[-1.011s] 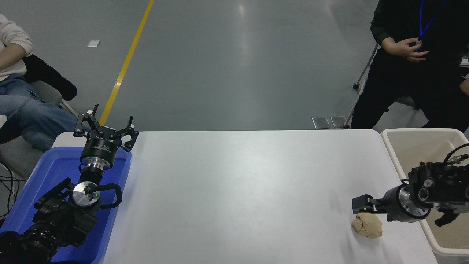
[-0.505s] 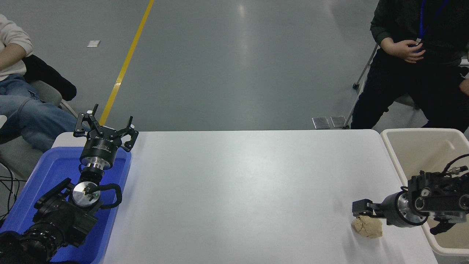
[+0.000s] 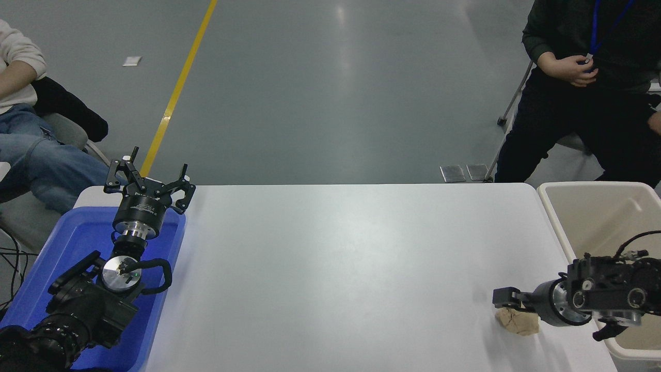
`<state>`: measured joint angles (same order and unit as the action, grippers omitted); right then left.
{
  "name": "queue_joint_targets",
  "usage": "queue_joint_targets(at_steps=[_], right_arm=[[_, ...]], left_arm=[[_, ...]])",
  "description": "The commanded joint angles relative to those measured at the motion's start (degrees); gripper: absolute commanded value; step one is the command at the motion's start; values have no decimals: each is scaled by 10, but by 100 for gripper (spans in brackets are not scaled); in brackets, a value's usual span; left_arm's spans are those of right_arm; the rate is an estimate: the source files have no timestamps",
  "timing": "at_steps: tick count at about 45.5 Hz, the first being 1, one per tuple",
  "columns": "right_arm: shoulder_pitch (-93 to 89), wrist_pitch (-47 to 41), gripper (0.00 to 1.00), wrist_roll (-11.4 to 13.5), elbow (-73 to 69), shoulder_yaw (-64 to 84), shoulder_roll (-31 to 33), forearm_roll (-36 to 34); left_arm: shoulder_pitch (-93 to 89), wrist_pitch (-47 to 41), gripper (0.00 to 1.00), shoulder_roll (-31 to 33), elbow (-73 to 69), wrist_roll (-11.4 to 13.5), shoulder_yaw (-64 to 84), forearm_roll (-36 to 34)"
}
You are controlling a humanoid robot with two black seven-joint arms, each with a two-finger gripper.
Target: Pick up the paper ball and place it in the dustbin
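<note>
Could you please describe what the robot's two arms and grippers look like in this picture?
Both arms are black with bare silver metal wrist rings. The left gripper has slim black linkage fingers on a round black body with small pale print, and a black cable loops beside the wrist. The right gripper is blocky and black, with thin black cables arching over its arm.

We are looking over a white table (image 3: 330, 258) onto a smooth grey floor (image 3: 320, 88) that is catching soft streaks of overhead light. A yellow line (image 3: 178, 88) is running across the floor at the left, with a small white scrap (image 3: 131, 61) lying beside it. One person in jeans (image 3: 31, 150) is sitting on a chair at the left, and another in dark clothes (image 3: 583, 98) is sitting at the right.
</note>
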<state>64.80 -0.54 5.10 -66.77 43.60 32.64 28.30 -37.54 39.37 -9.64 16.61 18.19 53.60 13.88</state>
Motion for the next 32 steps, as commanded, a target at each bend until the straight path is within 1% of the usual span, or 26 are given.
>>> queue_joint_targets(at_steps=[1,3,5,6,8,10,11,13,25,32], right_arm=[[-22,16,96,0,14,3,-17,1],[-23,21,93,-1,14,5,-21,3],[-23,26,84,0,14,6,-21,11],[-23,32,71,0,14,7,-21,31],[-23,39,50,0,13,10,-21,57],[-22,44,25,0,12,15,-21,81],[-21,44,15,0,12,17,-21,85],[-20,45,1,1,12,19,-21,90],[15,45,0,0,8,41,-14,90],[98,41,0,-3,-41,90,17,90]], left_arm=[[0,0,99,1,0,0,0,0],[0,0,99,0,0,0,0,0],[0,0,99,1,0,0,0,0],[0,0,99,0,0,0,0,0],[0,0,99,0,0,0,0,0],[-1,0,99,1,0,0,0,0],[0,0,99,1,0,0,0,0],[-1,0,99,1,0,0,0,0],[0,0,99,0,0,0,0,0],[0,1,99,1,0,0,0,0]])
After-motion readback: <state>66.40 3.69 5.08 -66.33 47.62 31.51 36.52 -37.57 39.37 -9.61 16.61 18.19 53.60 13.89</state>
